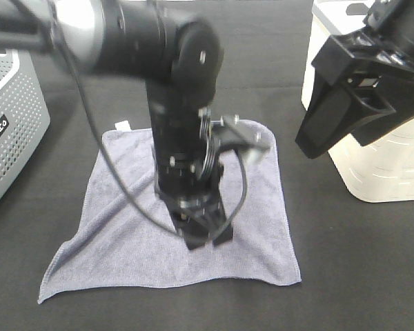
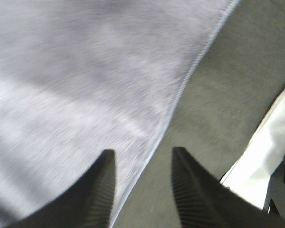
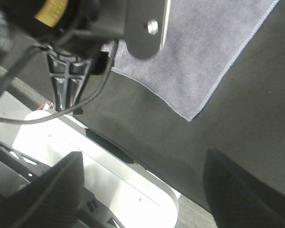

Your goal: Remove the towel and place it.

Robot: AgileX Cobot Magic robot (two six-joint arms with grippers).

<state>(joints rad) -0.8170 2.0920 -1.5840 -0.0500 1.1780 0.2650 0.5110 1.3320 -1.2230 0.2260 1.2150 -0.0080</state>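
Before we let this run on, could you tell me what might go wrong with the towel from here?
1. The left gripper is open and empty above the towel; closing on it may catch only the thin edge, which could slip.
2. The right gripper hangs open near the white container, clear of the left arm, but they could collide if they move closer.

The left arm [image 1: 172, 103] reaches in from ten o'clock and bends steeply down at the centre of the high view, its wrist pointing toward six o'clock. The left gripper [image 1: 208, 234] hangs low at its tip, its two dark ribbed fingers [image 2: 97, 194] parted with a clear gap between them. The right gripper [image 1: 352, 110] hovers high at two o'clock, its jaws spread wide apart and holding nothing.
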